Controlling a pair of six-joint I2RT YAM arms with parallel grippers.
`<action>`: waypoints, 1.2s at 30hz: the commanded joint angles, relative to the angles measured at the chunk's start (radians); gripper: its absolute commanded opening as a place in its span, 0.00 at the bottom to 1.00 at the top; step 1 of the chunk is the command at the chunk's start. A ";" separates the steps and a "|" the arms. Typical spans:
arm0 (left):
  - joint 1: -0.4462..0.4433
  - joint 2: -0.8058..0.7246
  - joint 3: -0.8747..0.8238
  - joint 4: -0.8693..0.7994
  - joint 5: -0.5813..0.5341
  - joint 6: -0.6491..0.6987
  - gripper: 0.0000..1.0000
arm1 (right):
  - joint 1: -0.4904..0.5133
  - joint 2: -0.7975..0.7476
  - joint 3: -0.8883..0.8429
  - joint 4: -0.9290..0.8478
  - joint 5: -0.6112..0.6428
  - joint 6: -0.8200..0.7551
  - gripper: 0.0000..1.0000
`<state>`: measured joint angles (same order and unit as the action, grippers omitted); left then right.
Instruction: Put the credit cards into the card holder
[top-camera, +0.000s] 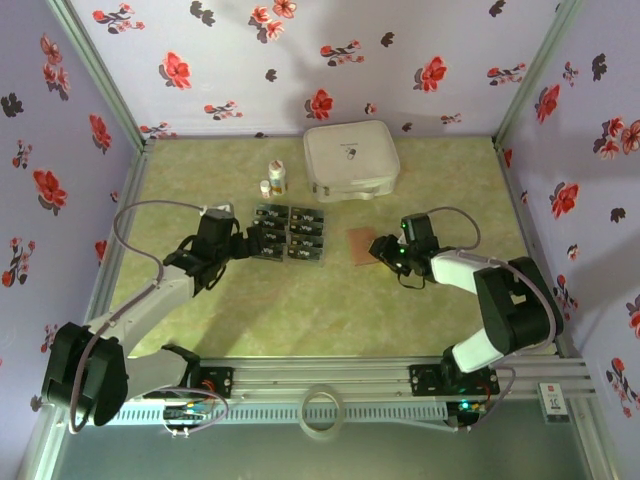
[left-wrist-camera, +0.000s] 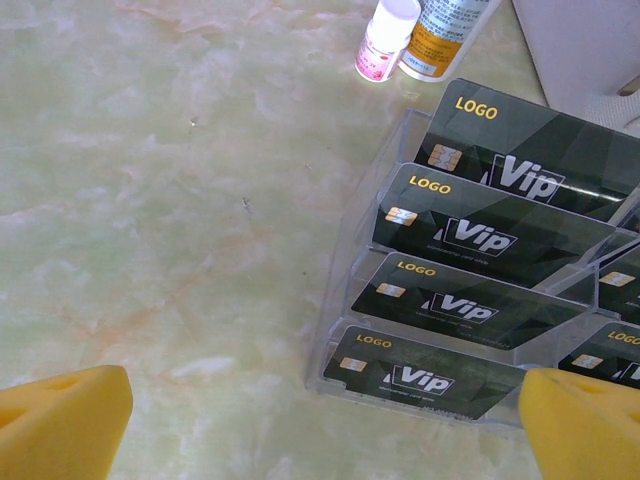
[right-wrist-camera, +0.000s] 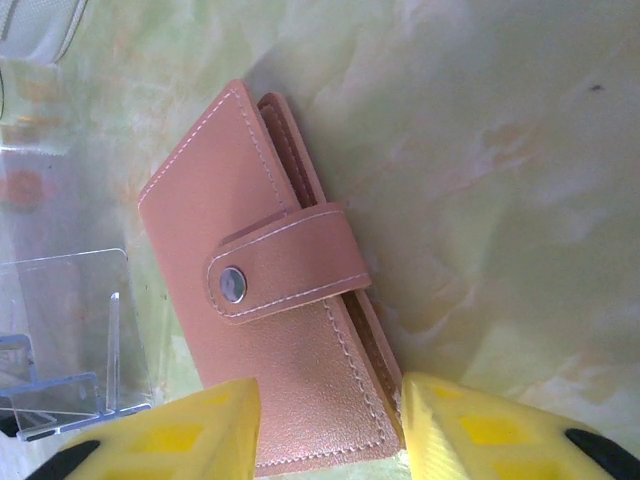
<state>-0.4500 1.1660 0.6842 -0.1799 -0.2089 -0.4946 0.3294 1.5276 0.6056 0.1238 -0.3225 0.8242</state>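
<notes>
Item: flat reddish-brown leather card holder (right-wrist-camera: 200, 230), lying closed on the table with its snap strap (right-wrist-camera: 290, 265) fastened, just right of the clear acrylic tiered rack (left-wrist-camera: 330, 330) holding black "Vip" credit cards (left-wrist-camera: 480, 235).
Right gripper (right-wrist-camera: 330, 430): jaws spread, straddling the holder's near end.
Left gripper (left-wrist-camera: 322, 425): jaws spread at the rack's front left corner.
Handling note: pin the holder low, leaving the strap free to unsnap.

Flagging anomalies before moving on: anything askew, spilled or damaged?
Nothing stands out. The credit cards sit neatly in their clear rack, the two bottles stand upright, and the card holder lies flat, snapped shut.
</notes>
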 joint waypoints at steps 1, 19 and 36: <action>-0.009 0.011 -0.009 0.017 -0.009 0.018 1.00 | 0.008 0.028 -0.002 0.036 -0.010 0.025 0.38; -0.012 -0.085 0.043 -0.093 0.086 -0.070 1.00 | 0.008 -0.167 -0.054 0.009 -0.050 0.063 0.00; -0.124 -0.039 0.119 0.126 0.281 -0.388 1.00 | 0.081 -0.527 0.024 -0.079 -0.057 0.163 0.00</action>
<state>-0.5507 1.0931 0.7517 -0.1253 0.0494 -0.8246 0.3885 1.0050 0.5716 0.0380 -0.3786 0.9627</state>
